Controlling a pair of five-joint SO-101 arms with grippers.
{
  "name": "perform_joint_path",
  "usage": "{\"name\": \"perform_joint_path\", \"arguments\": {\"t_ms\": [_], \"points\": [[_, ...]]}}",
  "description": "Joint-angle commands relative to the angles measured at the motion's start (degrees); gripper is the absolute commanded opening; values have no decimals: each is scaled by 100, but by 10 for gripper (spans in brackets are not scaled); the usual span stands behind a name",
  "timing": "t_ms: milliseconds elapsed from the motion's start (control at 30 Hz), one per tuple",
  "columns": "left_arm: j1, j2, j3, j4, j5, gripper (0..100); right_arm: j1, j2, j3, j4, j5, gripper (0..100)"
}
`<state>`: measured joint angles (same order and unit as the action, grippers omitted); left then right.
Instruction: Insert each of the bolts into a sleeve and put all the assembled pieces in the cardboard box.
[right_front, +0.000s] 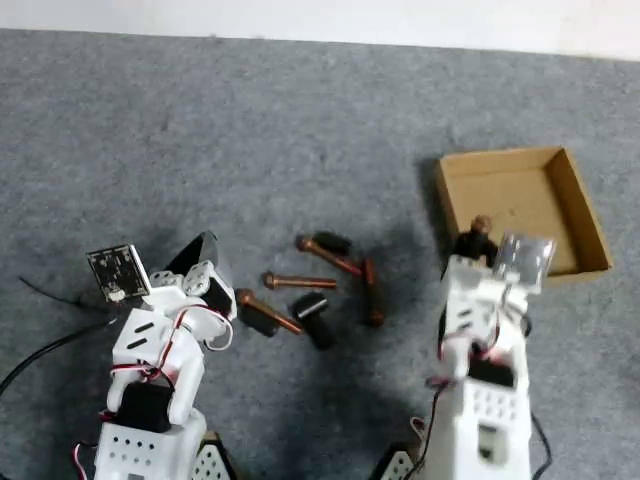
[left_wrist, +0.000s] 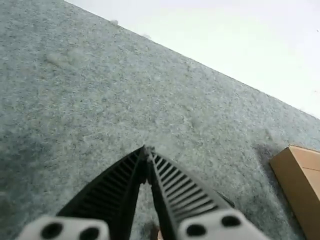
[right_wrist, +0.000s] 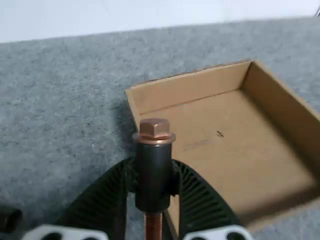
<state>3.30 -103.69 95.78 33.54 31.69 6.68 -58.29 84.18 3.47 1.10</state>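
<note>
One assembled piece (right_wrist: 153, 165), a bolt seated in its black sleeve, is clamped in your right jaws. Its long axis runs upright across the jaws, bolt head uppermost. It sits at the corner of the cardboard box (right_wrist: 190, 87) nearest the right arm (right_front: 485, 350); the box floor lies just ahead. The left jaws are pressed together, empty, near the loose bolts (right_front: 300, 281) on the table (right_front: 150, 120).

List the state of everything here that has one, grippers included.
Left gripper: shut, empty.
Right gripper: shut on sleeved bolt, head up.
Sleeved bolt: assembled, held, not yet boxed.
Cardboard box: open, empty.
Loose bolts: lying flat on the mat.
Loose sleeves: lying among them; fitted or not, unclear.
</note>
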Motion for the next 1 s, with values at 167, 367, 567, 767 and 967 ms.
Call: {"name": "perform_joint_path", "arguments": {"t_ms": [167,367,567,767,967], "points": [[-13,-66,136,-352,-9,9,813,4295,-3292,-277,-1978,5],[-4,-66,136,-369,-9,9,1402,5745,-4180,-277,-2171,9],[-4,-66,136,-369,-9,7,1376,6123,-4435,-242,-2171,83],[-4,-66,136,-369,-9,7,1367,6114,-4435,-242,-2171,244],[-4,-66,136,-369,-9,7,1138,5086,-3978,-180,-2180,241]]}}
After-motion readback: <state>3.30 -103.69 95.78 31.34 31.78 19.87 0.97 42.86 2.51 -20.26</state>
